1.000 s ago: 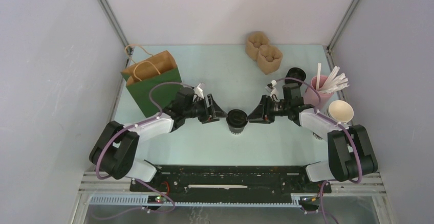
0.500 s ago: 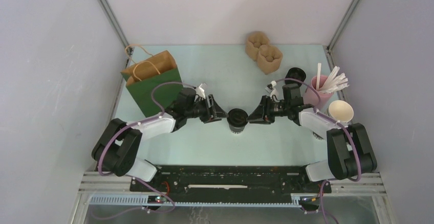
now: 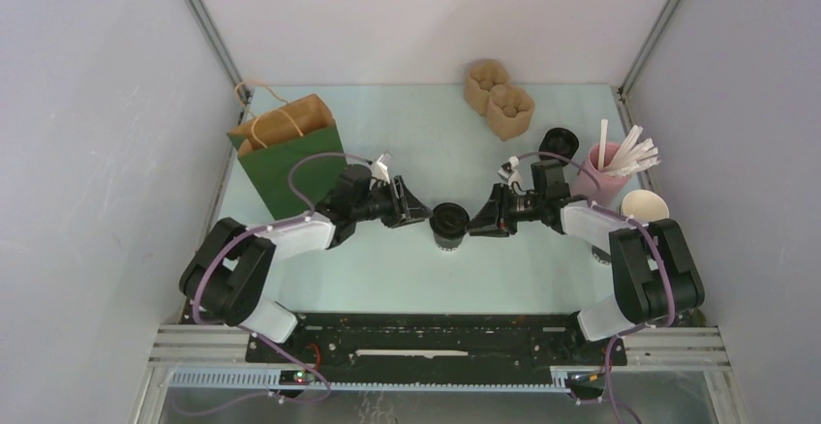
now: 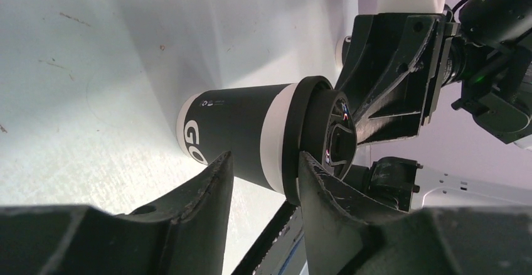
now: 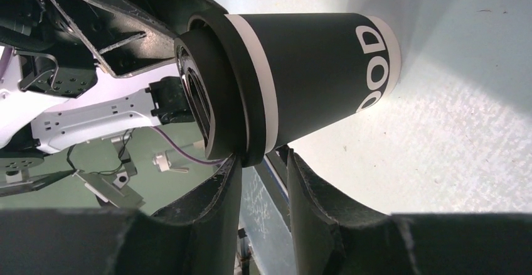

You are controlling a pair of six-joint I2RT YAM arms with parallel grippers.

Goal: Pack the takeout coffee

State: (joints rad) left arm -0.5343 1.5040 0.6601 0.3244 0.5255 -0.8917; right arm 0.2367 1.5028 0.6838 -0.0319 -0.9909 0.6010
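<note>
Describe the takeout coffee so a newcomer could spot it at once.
On the green table, look between the left end effector and right end effector. The takeout coffee stands there, dark with a black lid, unlike the lidless cup at right.

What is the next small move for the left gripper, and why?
Probably close the left gripper on the takeout coffee: its jaws stand apart at the cup's lid end, not visibly gripping, and the right gripper is against the opposite side.

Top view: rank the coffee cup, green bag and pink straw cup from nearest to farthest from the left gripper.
1. Coffee cup, mid-table, just past the tips of the left gripper.
2. Green bag, back left.
3. Pink straw cup, far right.
</note>
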